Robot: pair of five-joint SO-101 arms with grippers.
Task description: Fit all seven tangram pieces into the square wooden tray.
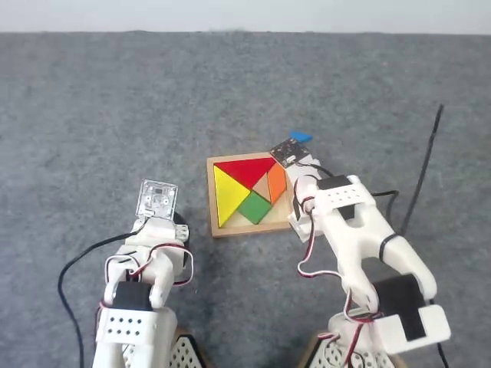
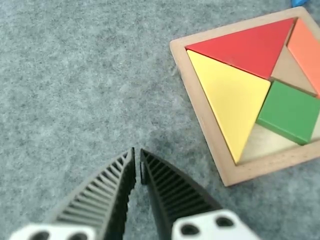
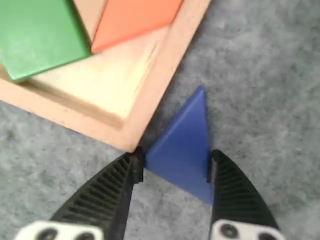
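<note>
The square wooden tray lies on grey carpet and holds a red triangle, a yellow triangle, a green square and an orange piece. Bare wood shows between them. A blue triangle lies on the carpet just outside the tray's corner. My right gripper brackets it, one finger against each side. Another blue piece peeks out beyond the right wrist. Left of the tray, my left gripper hangs shut over the carpet with nothing in it.
A black cable runs across the carpet to the right of the right arm. Another cable loops beside the left arm's base. Open grey carpet stretches beyond the tray and to its left.
</note>
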